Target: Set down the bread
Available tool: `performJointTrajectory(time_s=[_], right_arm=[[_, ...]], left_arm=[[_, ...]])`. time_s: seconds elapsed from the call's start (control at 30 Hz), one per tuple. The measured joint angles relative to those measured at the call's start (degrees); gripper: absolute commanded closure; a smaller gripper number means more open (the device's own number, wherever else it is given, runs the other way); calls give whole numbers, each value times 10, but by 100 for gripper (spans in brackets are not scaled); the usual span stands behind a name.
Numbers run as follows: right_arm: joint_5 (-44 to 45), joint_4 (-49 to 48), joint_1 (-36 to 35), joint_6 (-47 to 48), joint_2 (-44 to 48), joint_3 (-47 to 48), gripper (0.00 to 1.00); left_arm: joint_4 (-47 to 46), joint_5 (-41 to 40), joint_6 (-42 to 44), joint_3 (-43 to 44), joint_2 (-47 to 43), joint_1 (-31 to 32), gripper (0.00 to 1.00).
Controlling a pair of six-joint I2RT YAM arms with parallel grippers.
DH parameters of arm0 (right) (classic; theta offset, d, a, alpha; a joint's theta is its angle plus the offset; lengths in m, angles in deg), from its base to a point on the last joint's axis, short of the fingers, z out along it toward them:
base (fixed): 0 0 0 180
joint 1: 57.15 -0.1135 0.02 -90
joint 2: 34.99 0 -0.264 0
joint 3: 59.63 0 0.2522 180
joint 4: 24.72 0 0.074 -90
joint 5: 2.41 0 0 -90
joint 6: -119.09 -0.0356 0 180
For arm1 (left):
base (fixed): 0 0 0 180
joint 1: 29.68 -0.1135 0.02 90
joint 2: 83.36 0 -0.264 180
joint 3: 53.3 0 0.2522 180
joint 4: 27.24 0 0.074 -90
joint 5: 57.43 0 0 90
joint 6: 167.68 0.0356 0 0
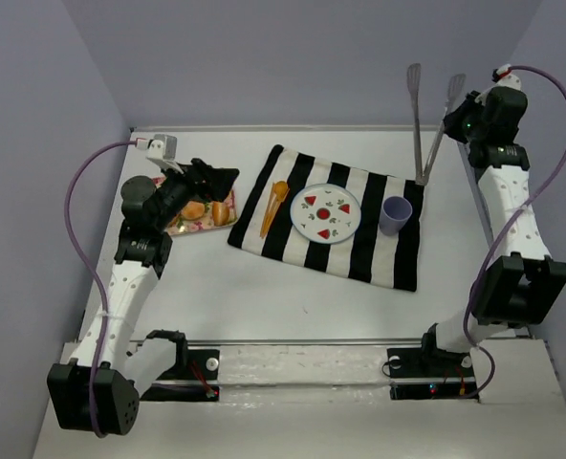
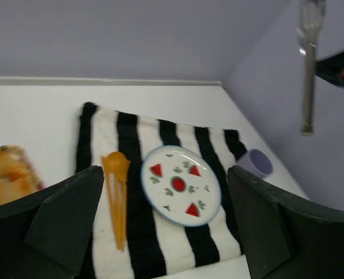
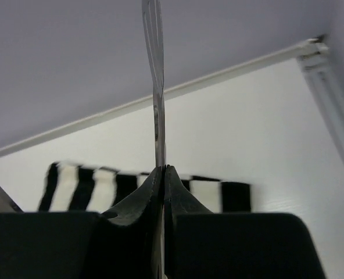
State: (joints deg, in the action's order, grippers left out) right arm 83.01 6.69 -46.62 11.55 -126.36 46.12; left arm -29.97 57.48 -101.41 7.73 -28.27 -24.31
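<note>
Striped cloth (image 1: pixel 379 251) bears plate (image 1: pixel 325 212), orange spoon (image 1: pixel 273 207) — purple cup (image 1: pixel 395 214) beside plate.

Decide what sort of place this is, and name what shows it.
Probably a robot lab bench staged as a dining setting: two white robot arms bolted to a white table, and a black-and-white striped cloth carrying a round white plate with red fruit motifs.

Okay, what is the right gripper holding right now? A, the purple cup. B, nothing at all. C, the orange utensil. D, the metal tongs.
D: the right gripper is shut on the metal tongs, held up off the table, while the purple cup and the orange utensil sit on the striped cloth.
</note>
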Motion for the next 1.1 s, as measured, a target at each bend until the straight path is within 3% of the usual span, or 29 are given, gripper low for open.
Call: performJointTrajectory(time_s=[0.13,0.33,0.53,0.67,0.87,1.1], right_arm=[[-120,-64,-77,-41,55,-76,93],[-293,-180,-192,-136,63,-159,93],[-426,-379,-219,-300,63,-211,93],[-465,-531,-226,-410,57,-239,93],[-473,-664,-256,-503,28,-244,93],[-448,-700,-271,-532,14,-245,93]], left_arm=[[-99,101,-8,-7,38,70,1],[-219,171,-6,-1,129,184,1],[-366,233,-50,19,252,212,1],[-480,261,-120,20,304,223,1],[-536,263,-172,29,315,245,1],[-560,259,-200,43,315,258,1]])
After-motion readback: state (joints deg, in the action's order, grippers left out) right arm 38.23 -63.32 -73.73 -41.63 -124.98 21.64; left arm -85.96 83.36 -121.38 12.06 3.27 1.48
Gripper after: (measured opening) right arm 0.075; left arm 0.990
